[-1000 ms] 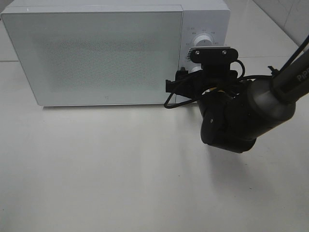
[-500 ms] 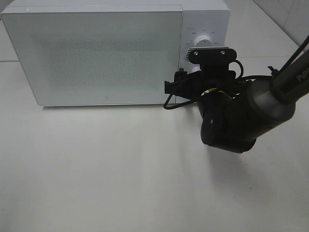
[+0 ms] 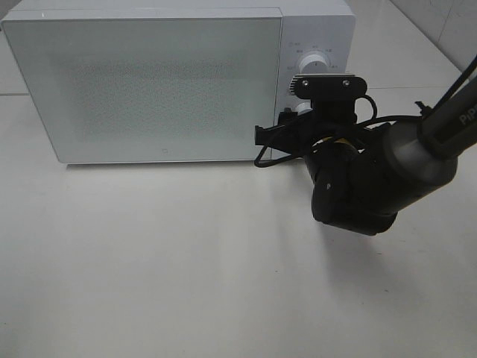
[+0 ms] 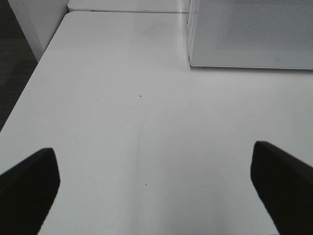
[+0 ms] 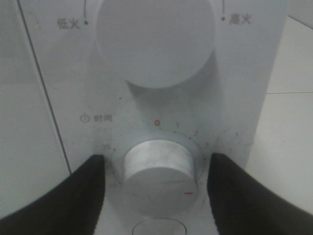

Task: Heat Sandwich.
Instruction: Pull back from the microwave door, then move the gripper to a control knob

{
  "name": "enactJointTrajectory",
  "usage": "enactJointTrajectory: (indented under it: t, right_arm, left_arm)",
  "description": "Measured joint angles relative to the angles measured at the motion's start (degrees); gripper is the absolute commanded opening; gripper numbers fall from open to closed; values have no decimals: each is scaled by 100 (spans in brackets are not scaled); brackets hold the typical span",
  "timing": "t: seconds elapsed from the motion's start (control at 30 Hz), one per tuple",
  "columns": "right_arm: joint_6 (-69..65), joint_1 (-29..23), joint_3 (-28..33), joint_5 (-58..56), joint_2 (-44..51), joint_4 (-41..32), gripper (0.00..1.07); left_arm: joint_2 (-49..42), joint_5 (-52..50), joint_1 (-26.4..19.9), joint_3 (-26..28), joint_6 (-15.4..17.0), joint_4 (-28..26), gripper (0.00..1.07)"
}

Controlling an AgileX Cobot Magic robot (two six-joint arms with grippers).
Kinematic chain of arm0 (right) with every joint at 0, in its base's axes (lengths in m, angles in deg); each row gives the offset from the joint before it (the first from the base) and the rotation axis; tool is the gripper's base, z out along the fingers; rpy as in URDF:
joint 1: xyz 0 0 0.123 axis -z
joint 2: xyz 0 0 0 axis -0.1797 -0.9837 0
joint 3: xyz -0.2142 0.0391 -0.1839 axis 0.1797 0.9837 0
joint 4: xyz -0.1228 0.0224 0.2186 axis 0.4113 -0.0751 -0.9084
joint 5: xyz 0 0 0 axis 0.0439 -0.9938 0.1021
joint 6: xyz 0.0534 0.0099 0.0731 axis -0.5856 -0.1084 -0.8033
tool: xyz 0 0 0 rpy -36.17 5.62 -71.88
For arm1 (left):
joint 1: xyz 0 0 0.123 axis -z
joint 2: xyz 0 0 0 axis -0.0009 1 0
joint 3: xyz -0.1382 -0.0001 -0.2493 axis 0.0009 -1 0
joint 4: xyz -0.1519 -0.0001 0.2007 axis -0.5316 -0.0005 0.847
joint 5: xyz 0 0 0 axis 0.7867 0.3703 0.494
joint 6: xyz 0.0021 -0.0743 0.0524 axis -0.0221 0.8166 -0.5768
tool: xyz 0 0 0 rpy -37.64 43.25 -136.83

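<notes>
**A:** Where's the sandwich?

**B:** Not in any view. The microwave [image 3: 149, 82] has its door [image 3: 141, 89] shut. Probably inside, but you can't confirm that through the mesh.

**A:** Jaws?

**B:** Your right gripper [image 5: 157, 188] straddles the timer knob [image 5: 159, 176], fingers at its 3 and 9 o'clock. There's a gap on both sides, so nothing is gripped. Your left gripper [image 4: 156, 191] is wide open over the table [image 3: 186, 261], holding nothing.

**A:** Handling?

**B:** The knob looks rigid and smooth, so pinch squarely across its flanks. I'd expect the sandwich to be light and soft, with layers that slide. Support it from below and don't squeeze the bread.

**A:** Room?

**B:** From overhead, the oven is at 12 and your right arm crowds the panel at 2. There's open table from 6 through 9. The left wrist view shows the table edge [image 4: 30, 81] with floor beyond, so keep clear of it.
</notes>
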State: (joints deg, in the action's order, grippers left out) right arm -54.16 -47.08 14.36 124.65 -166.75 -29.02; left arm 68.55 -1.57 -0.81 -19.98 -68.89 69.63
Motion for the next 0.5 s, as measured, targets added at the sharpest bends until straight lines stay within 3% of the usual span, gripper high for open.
enactJointTrajectory:
  t: [0.07, 0.1, 0.23, 0.5]
  right_arm:
    - [0, 0, 0, 34, 0, -6, 31]
    - [0, 0, 0, 34, 0, -6, 31]
    - [0, 0, 0, 40, 0, -11, 12]
    - [0, 0, 11, 80, -11, 0, 11]
  left_arm:
    - [0, 0, 0, 0, 0, 0, 100]
    - [0, 0, 0, 0, 0, 0, 100]
    - [0, 0, 0, 0, 0, 0, 100]
    - [0, 0, 0, 0, 0, 0, 100]
